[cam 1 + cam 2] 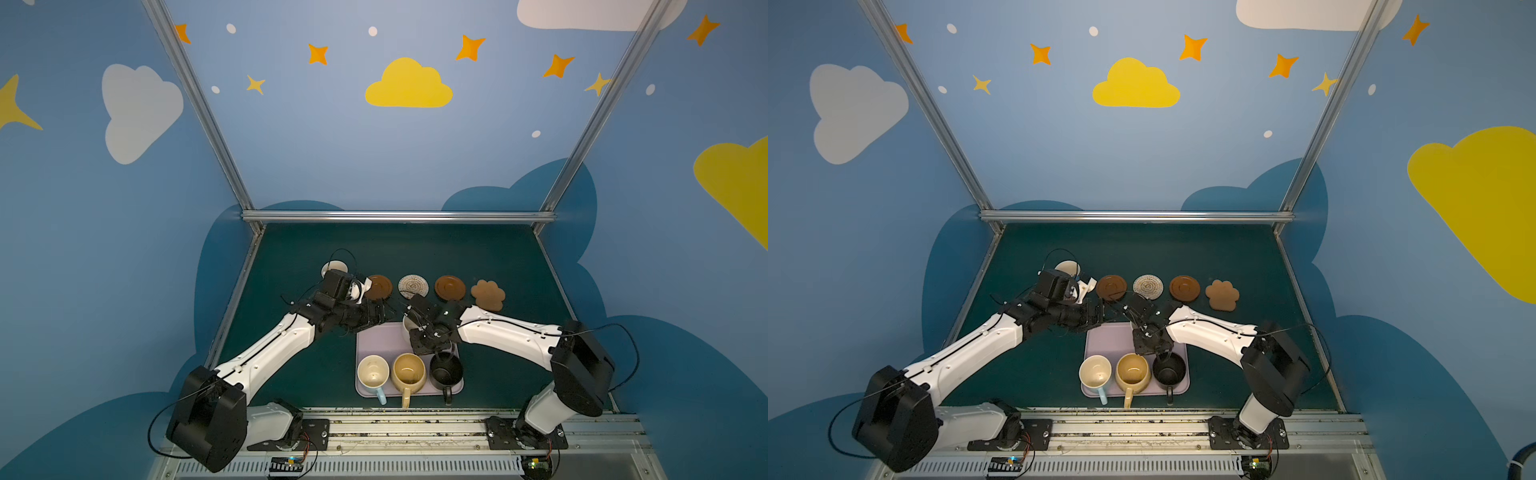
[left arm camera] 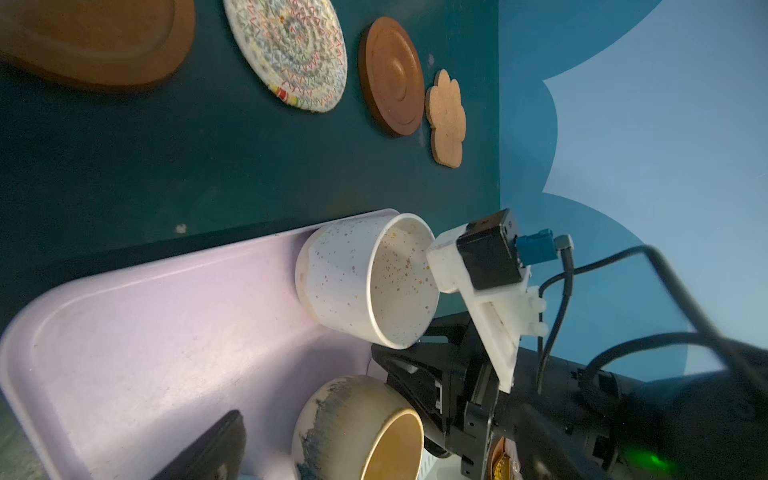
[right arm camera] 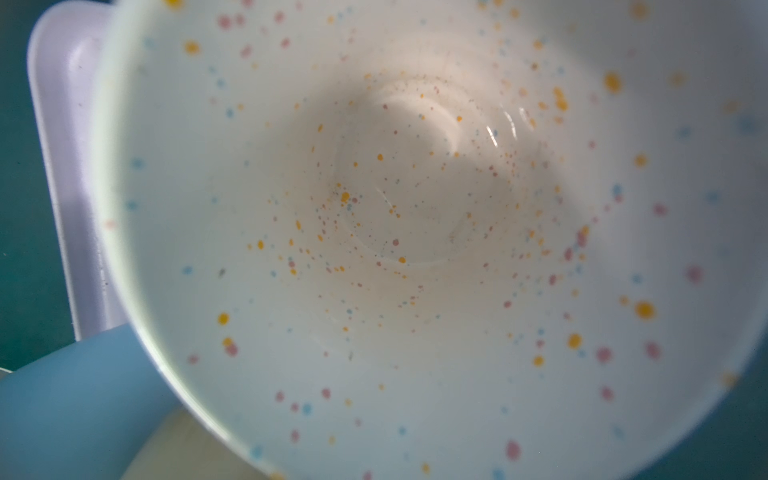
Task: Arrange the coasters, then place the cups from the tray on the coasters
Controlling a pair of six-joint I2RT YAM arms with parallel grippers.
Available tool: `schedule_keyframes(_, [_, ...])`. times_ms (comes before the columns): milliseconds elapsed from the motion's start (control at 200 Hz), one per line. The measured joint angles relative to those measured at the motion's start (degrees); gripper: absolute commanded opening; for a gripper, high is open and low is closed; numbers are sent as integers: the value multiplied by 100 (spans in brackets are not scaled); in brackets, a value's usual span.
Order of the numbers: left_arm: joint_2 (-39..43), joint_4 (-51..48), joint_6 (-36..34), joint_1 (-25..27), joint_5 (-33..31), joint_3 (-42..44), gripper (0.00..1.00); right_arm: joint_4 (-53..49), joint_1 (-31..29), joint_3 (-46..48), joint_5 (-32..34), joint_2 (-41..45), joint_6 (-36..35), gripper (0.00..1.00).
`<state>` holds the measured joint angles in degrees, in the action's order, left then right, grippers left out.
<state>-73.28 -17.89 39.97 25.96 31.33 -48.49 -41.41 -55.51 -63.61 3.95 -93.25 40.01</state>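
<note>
The cream-white mug (image 2: 345,282), speckled inside, stands in the 1 o'clock corner of the lilac tray (image 2: 166,332). The right gripper (image 1: 415,334) is pressed together at its rim and seems to pinch the wall, but the contact is hidden behind the mug. Along the tray's 6 o'clock edge stand the light blue mug (image 1: 372,372), the mustard mug (image 1: 409,371) and the black mug (image 1: 445,369), handles toward 6 o'clock.

The left gripper (image 1: 378,318) hangs spread wide, holding nothing, at the tray's 11 o'clock corner. At 12 o'clock of the tray lies a row: brown disc (image 1: 379,286), whitish woven round (image 1: 413,286), second brown disc (image 1: 449,287), cork paw (image 1: 488,294). At the row's 9 o'clock end stands the white mug (image 1: 334,268).

The table (image 1: 478,257) is dark green, framed by aluminium rails (image 1: 399,216) and blue walls (image 1: 374,158) with clouds and stars.

The left arm covers most of the white mug and whatever lies under it. In both top views the cream-white mug shows only as a sliver, and its handle is unseen.
</note>
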Motion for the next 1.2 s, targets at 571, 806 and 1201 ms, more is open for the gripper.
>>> schedule_keyframes(571, [0, 0, 170, -208, -118, -2, 100, -68, -11, -15, 144, 39, -120, 0])
schedule_keyframes(806, [2, 79, 214, -236, -116, -2, 100, -170, -9, -111, 254, 55, -155, 0])
schedule_keyframes(1201, [0, 157, 282, -271, -114, -4, 100, -203, -2, -374, 420, 247, -243, 0])
